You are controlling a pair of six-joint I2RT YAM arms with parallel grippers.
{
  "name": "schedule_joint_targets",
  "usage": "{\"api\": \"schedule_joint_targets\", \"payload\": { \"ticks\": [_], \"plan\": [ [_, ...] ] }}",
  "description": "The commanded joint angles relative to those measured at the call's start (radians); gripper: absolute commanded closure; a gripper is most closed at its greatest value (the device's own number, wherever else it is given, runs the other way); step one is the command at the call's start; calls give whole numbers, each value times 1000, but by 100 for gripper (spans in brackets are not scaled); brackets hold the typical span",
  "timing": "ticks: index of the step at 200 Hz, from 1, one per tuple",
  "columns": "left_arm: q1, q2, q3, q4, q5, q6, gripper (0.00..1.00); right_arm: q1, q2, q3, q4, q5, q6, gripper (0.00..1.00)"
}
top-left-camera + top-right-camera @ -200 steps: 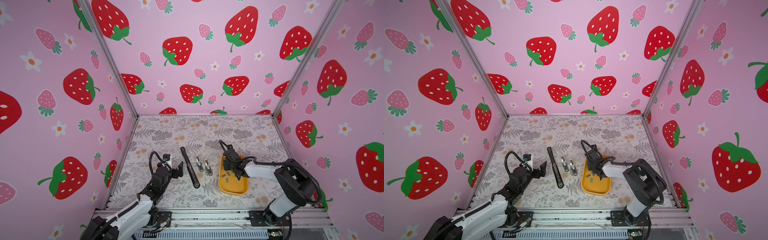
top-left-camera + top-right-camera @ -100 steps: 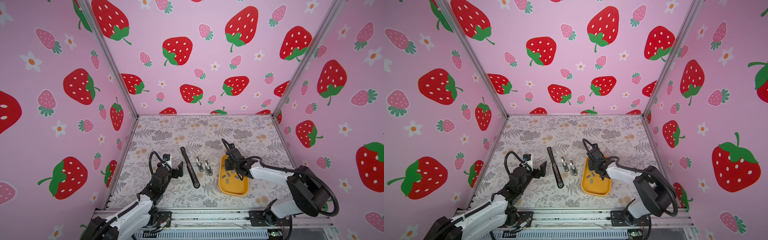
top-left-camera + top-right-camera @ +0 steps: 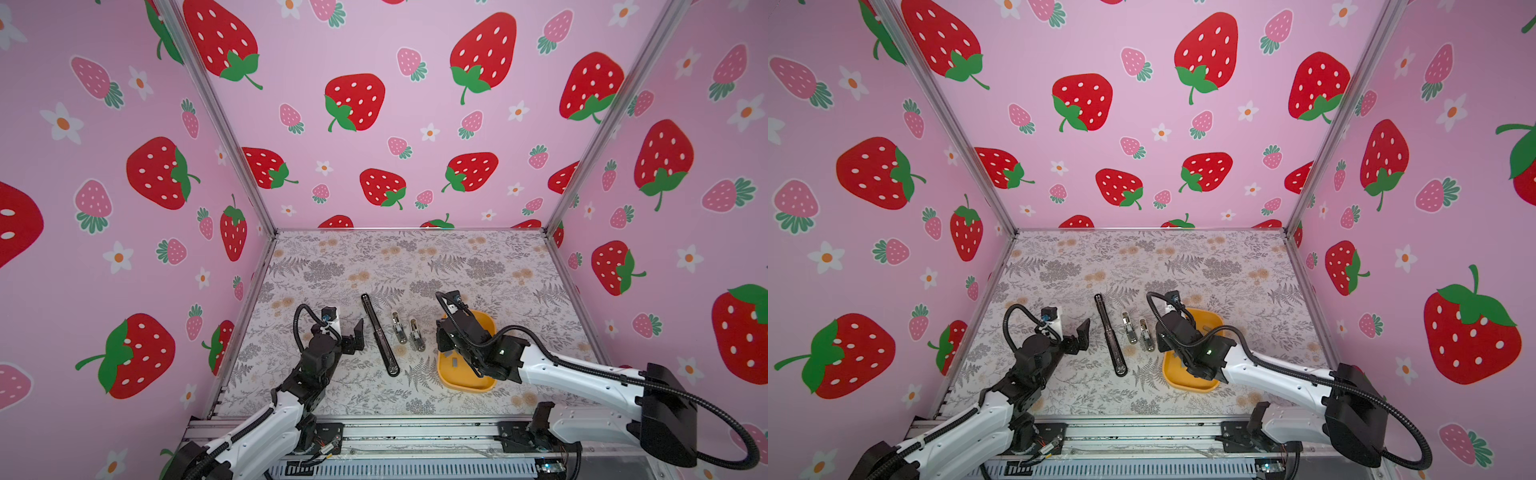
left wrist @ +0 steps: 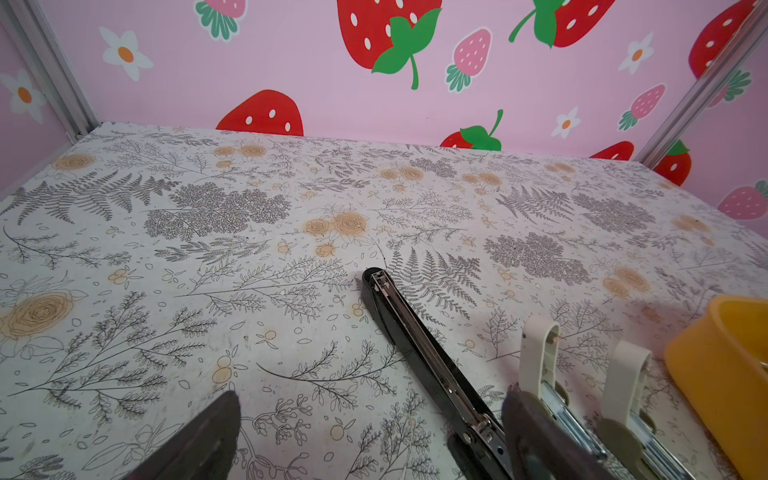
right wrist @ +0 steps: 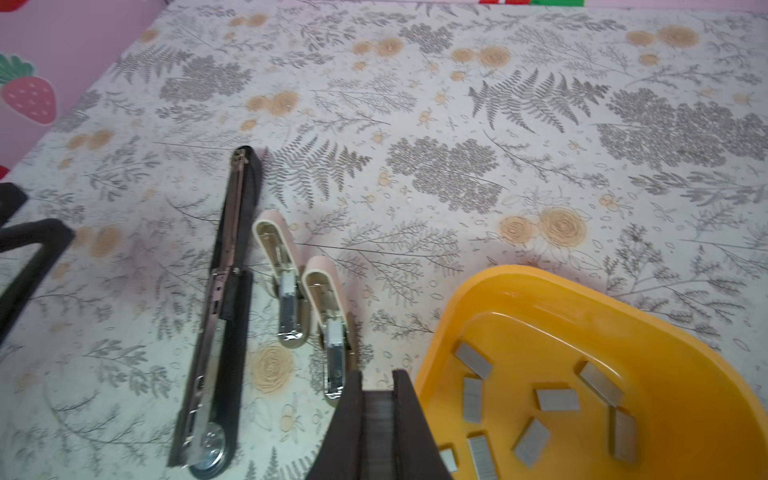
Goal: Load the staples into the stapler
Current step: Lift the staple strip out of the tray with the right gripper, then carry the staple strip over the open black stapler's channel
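Staples [image 5: 557, 400] loose inside yellow tray [image 5: 519, 276]. Right claw [image 5: 377, 376] nearly shut at tray's rim, apparently pinching one strip. Left claw [image 4: 370, 419] wide open, empty, on far side of black stapler [image 3: 380, 336] from tray.

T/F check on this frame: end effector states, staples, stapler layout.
1. The left end effector is open and empty. True.
2. Loose staple strips lie in the yellow tray. True.
3. Both beige staplers are shut. False: both lie opened, magazines showing.
4. The black stapler lies right of the tray. False: in both top views it lies left, beyond the beige pair.
5. The right end effector is wide open. False: it is shut on a staple strip.
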Motion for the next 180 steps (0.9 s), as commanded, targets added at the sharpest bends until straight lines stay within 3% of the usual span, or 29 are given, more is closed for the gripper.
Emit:
{"api": "schedule_joint_targets", "payload": {
  "ticks": [1, 43, 104, 180],
  "plan": [
    [4, -10, 15, 9, -28, -17, 1, 84, 72, 74, 19, 110, 55, 91],
    [4, -38, 11, -7, -71, -38, 1, 197, 279, 189, 116, 141, 57, 91],
    [11, -48, 18, -55, -162, -99, 1, 206, 441, 231, 227, 83, 61, 93],
    [136, -5, 42, -88, -45, -199, 1, 218, 553, 268, 236, 33, 90, 95]
  ]
}}
